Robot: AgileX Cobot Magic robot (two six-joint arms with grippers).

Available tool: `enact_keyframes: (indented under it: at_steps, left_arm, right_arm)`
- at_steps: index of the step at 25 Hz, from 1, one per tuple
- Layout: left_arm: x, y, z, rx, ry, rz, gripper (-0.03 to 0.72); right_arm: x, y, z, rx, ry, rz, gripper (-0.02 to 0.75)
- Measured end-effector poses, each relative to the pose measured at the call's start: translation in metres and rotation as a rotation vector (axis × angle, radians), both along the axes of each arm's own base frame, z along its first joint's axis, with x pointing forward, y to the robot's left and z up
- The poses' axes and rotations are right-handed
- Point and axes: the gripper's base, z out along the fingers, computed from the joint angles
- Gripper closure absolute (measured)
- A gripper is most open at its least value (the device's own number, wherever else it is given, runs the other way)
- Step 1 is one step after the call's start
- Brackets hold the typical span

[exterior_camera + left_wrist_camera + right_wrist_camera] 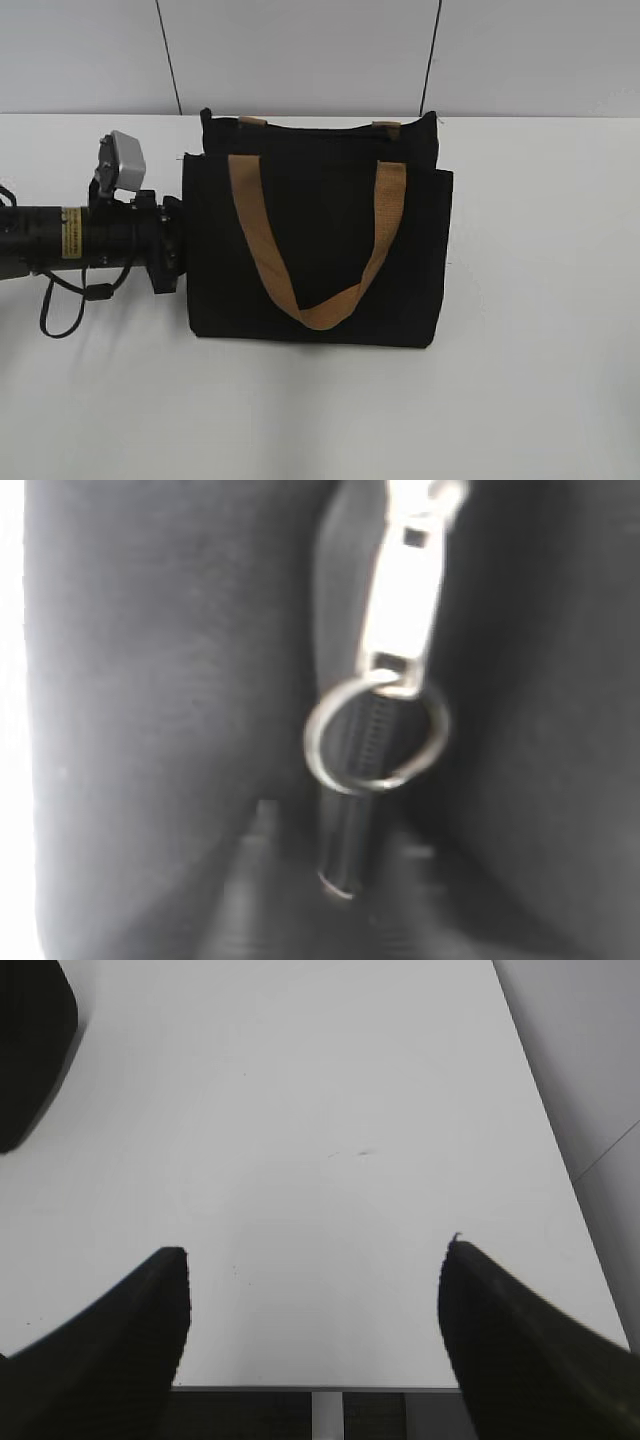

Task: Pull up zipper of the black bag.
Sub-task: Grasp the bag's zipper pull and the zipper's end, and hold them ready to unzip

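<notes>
Black bag (318,250) upright, silver zipper (400,610) pull close-up — left gripper's grip untellable, right gripper (312,1300) spread, empty.

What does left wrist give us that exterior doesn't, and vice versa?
Left wrist only: a blurry close-up of the zipper, its silver pull tab and a metal ring hanging from the tab. The left gripper's fingers are only a blur there.

Exterior only: the whole black bag standing on the white table, its tan handles, and the left arm reaching into the bag's left edge, gripper hidden behind the fabric.

Both: the bag's black fabric. Neither shows whether the left gripper is open or shut.
</notes>
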Motion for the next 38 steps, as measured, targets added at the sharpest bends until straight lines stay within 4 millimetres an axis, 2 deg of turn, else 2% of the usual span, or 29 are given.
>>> enact_keyframes:
  at_steps: [3,5,18,24,31,38]
  left_arm:
    - [0.0,-0.003,-0.001,0.004,0.004,0.007,0.618]
    - [-0.002,-0.002,-0.002,0.004,0.016,0.023,0.662]
    - [-0.036,0.014,0.032,0.122,0.014,0.143,0.666]
    - [-0.039,0.021,0.07,0.206,-0.099,0.201,0.666]
    - [-0.046,0.026,0.114,0.203,-0.205,0.278,0.666]
    - [-0.056,0.031,0.143,0.194,-0.251,0.339,0.666]
  right_arm:
    - [0.0,0.0,0.0,0.0,0.0,0.0,0.15]
    - [0.0,0.0,0.0,0.0,0.0,0.0,0.15]
    - [0.0,0.0,0.0,0.0,0.0,0.0,0.15]
    - [0.0,0.0,0.0,0.0,0.0,0.0,0.15]
    - [0.0,0.0,0.0,0.0,0.0,0.0,0.15]
    - [0.0,0.0,0.0,0.0,0.0,0.0,0.15]
